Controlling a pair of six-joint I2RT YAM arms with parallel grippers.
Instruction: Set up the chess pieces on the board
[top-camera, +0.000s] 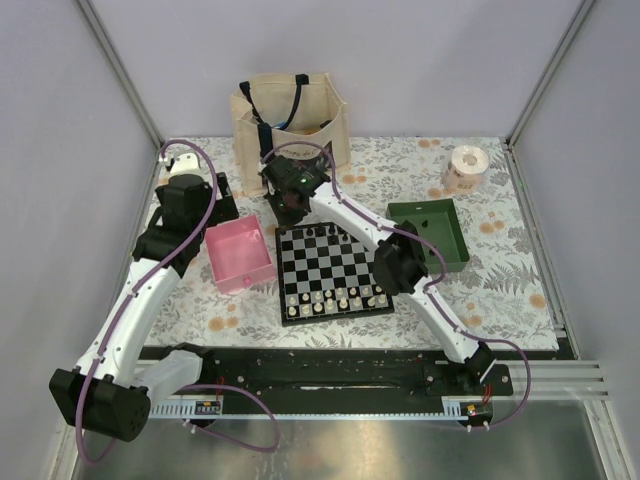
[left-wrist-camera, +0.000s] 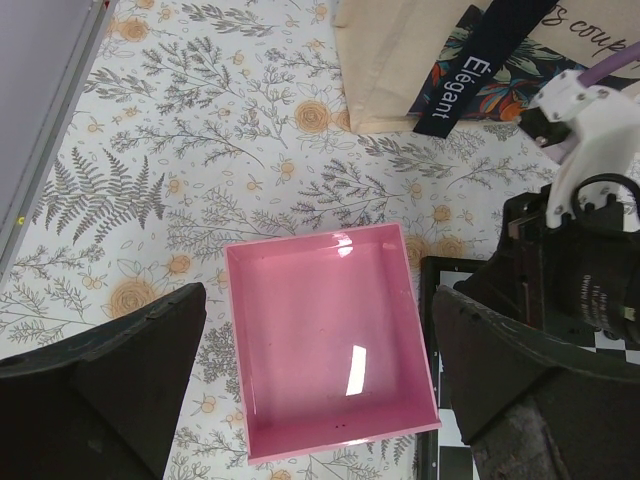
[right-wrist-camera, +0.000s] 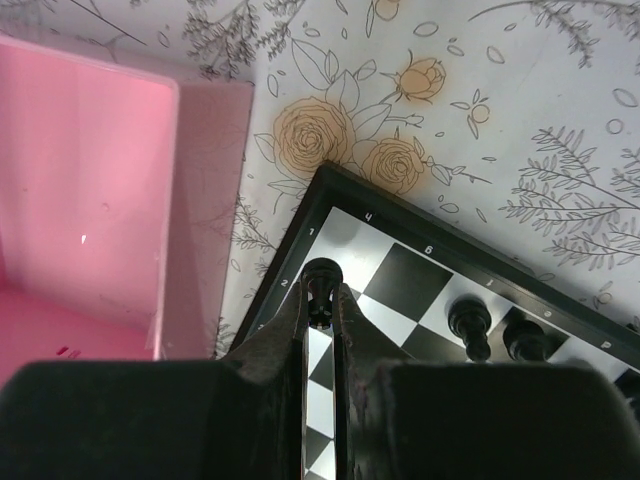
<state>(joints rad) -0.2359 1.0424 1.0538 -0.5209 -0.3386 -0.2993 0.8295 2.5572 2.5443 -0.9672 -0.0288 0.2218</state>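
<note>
1. Top view: the flat black-and-white chequered chessboard (top-camera: 330, 262) lies mid-counter (top-camera: 500, 290) on floral cloth, between the pink plastic tray (top-camera: 240, 258) and the green tray (top-camera: 435, 230), with walls close round.
2. Left wrist: your left pincer (left-wrist-camera: 318, 300) hangs released over the pink tray.
3. Right wrist: your right pincer (right-wrist-camera: 322, 305) is clenched on a tiny black plastic chess piece (right-wrist-camera: 322, 272) over the board's corner square. It is probably light, stiff and slippery, so grip its waist.

- Left arm (top-camera: 130, 310): white shell links, black joint housings, with a purple cable (top-camera: 213, 195) looping alongside.
- Right arm (top-camera: 445, 325): same white links and black joints. Its violet lead (top-camera: 522, 365) curls by the base at 5 o'clock.
- Left gripper (left-wrist-camera: 320, 300): fingers (left-wrist-camera: 100, 400) are matte black wedges.
- Green light (top-camera: 297, 181) on the right wrist.
</note>
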